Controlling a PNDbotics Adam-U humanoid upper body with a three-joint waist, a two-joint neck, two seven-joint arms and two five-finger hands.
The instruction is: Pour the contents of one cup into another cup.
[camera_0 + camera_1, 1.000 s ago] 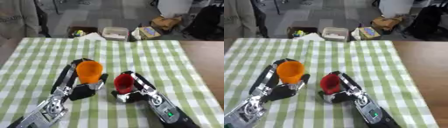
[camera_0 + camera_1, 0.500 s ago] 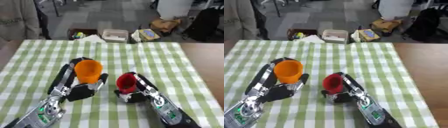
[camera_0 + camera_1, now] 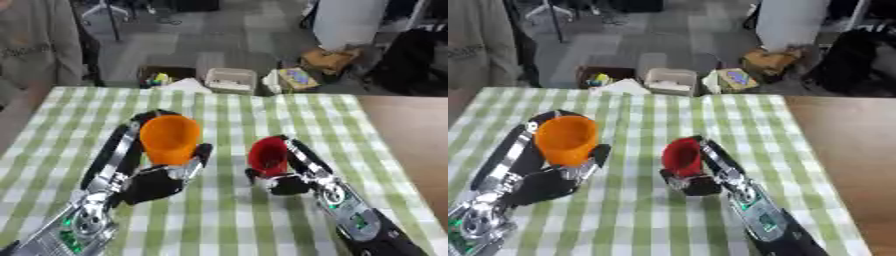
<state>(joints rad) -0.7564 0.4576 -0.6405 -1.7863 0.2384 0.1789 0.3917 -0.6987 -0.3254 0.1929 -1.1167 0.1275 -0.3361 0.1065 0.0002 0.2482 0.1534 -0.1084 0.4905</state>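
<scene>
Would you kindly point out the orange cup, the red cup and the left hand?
orange cup (image 3: pixel 169 140), left eye view, on its front wall.
red cup (image 3: pixel 266 156), left eye view, on its side wall.
left hand (image 3: pixel 153 181), left eye view, on the palm below the cup.

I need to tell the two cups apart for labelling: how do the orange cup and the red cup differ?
The orange cup looks wider and taller than the red cup. The orange cup is held by the left hand, the red cup by the right hand. The orange cup sits left of the red cup, over the green checked cloth. Both are plain, open-topped, and tilted so their mouths face the camera.
</scene>
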